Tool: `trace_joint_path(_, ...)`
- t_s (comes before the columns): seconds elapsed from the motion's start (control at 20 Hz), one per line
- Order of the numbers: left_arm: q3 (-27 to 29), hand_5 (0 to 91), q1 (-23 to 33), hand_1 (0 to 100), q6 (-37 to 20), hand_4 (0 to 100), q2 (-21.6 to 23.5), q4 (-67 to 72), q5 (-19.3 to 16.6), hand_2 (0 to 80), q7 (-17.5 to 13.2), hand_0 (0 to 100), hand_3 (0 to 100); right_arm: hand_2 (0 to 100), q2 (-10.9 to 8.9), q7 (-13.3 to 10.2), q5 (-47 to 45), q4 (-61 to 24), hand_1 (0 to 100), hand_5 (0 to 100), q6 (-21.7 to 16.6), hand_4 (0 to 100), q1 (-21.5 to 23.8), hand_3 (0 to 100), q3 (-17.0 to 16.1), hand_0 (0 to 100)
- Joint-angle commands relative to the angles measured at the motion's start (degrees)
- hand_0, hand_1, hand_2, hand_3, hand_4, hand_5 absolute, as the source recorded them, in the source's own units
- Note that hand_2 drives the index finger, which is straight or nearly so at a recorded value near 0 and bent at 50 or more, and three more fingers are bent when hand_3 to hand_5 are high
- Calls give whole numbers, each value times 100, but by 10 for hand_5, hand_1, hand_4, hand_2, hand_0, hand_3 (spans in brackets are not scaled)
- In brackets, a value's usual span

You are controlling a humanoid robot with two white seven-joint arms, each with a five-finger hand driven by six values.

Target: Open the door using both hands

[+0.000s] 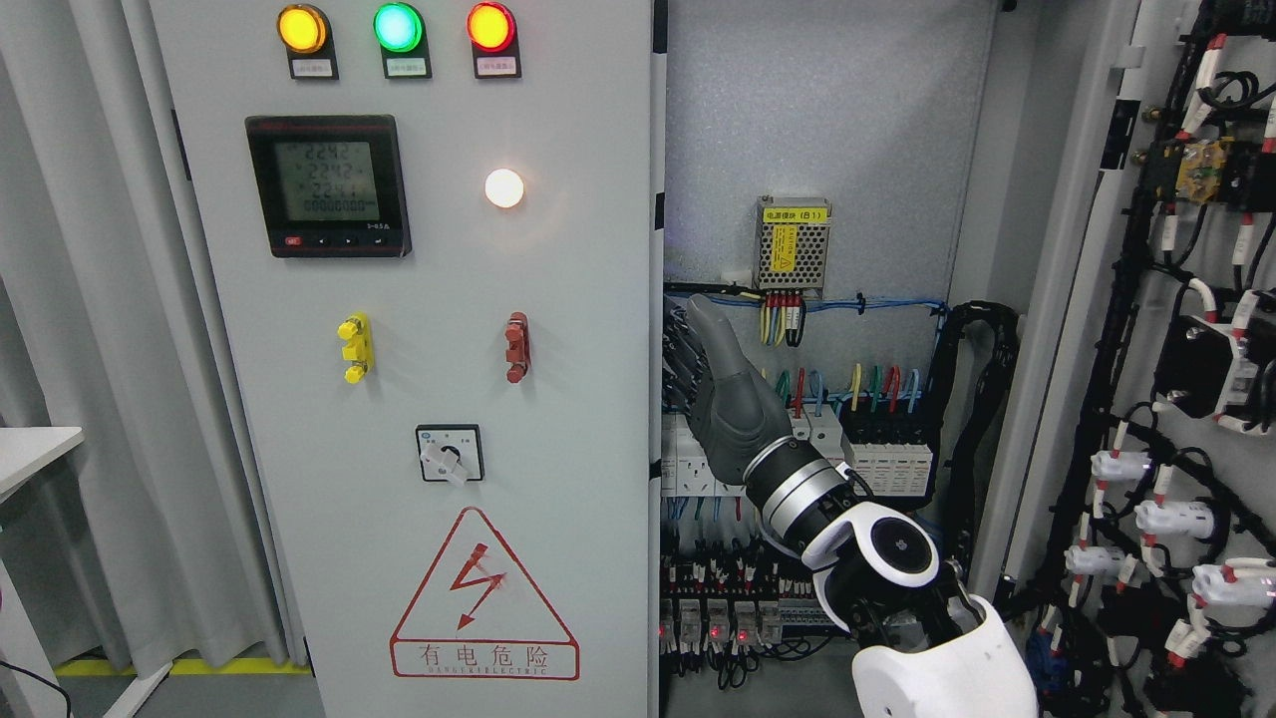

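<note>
Head view of a grey electrical cabinet standing on a grey floor with a yellow line at its foot, pale curtains (90, 329) hanging at the left and the corner of a white table (30, 449) just beside them. Left cabinet door (558, 499) faces the camera, closed or nearly so, and fills the left half of the frame. It carries three lit indicator lamps, amber (302, 28), green (398, 27) and red (490, 27), a digital meter (328, 185) with a lit display, a glowing white lamp (504, 187), a yellow handle (354, 349), a red handle (516, 347), a rotary switch (450, 454) and a red triangular warning sign (483, 598). Right cabinet door (1176, 349) is swung wide open at the far right, its inner face covered with black cable looms and white connectors. Between the two doors the cabinet interior lies exposed: a perforated power supply module (794, 244), coloured wiring and rows of white circuit breakers (877, 449). Right hand (713, 389), on the arm entering from the lower right, reaches to the free edge of the left door; its dark fingers (678, 349) are open beside that edge, not gripping it. Only this one arm appears.
</note>
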Motion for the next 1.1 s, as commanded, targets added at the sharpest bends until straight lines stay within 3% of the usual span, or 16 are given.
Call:
trace_joint_path(0.0, -2, 0, 0, 0, -38, 35, 0, -1, -2, 28, 9, 295, 28, 0, 0, 144, -13, 46, 0, 0, -18, 0, 17, 0, -83, 218)
trace_joint_path(0.25, -2, 0, 0, 0, -38, 35, 0, -1, -2, 28, 27, 295, 28, 0, 0, 153, -22, 73, 0, 0, -18, 0, 43, 0, -232, 218)
trace_joint_path(0.45, -2, 0, 0, 0, -38, 35, 0, -1, -2, 28, 27, 295, 28, 0, -88, 197, -48, 55, 0, 0, -18, 0, 52, 0, -233, 218)
trace_joint_path(0.55, -2, 0, 0, 0, -46, 35, 0, -1, -2, 28, 27, 296, 28, 0, -88, 346, -293, 55, 0, 0, 0, 0, 43, 0, -224, 218)
trace_joint_path(1.05, -2, 0, 0, 0, -47, 36, 0, -1, -2, 28, 36, 296, 28, 0, -97, 399, -400, 143, 0, 0, -18, 0, 43, 0, -233, 218)
